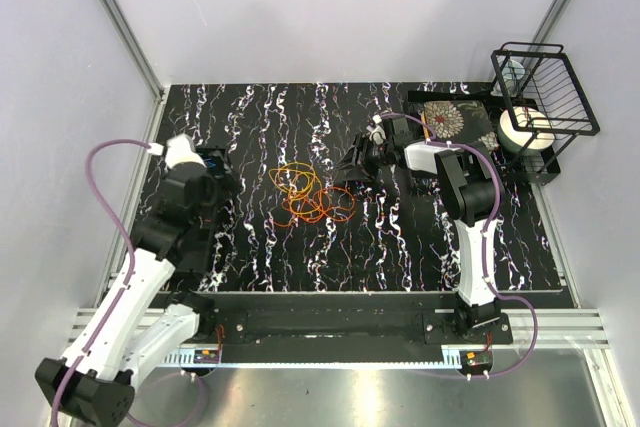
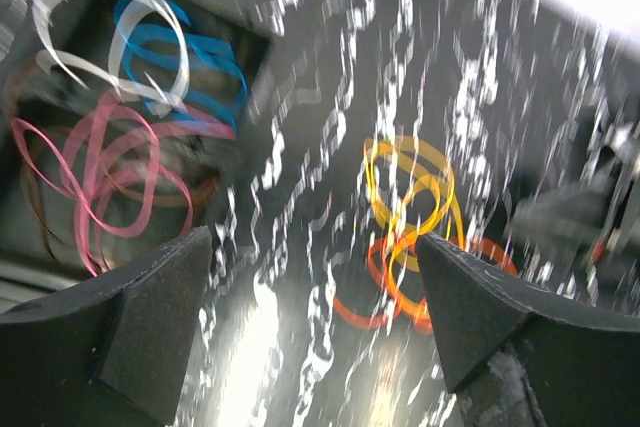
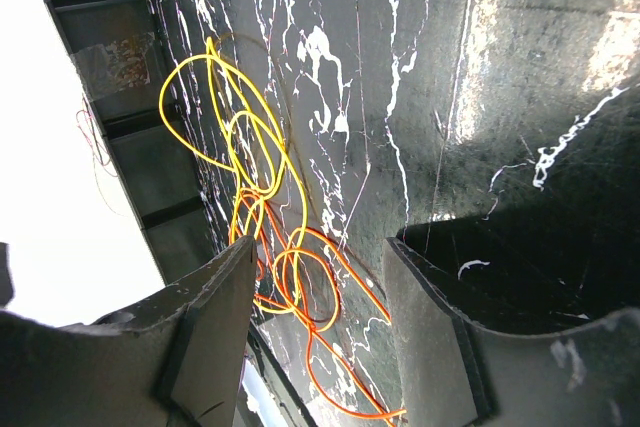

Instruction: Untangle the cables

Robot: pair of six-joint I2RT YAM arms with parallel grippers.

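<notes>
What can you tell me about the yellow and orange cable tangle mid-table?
The tangle is thin, glossy wire in loose overlapping loops: yellow strands laced through orange ones. It lies flat on the black marbled table, near the middle. Nothing visibly grips it; the right gripper hovers open beside it.

A black tabletop (image 1: 400,247) veined with white fills the middle of the overhead view. At two o'clock on it stands a black wire basket (image 1: 548,87). A white roll (image 1: 525,130) sits at the basket's seven o'clock corner. A dark square with a pale flower pattern (image 1: 443,117) lies flat at one o'clock, near the roll. A metal rail (image 1: 570,322) runs along the six o'clock edge. Pale walls (image 1: 330,7) close in the twelve o'clock side.
</notes>
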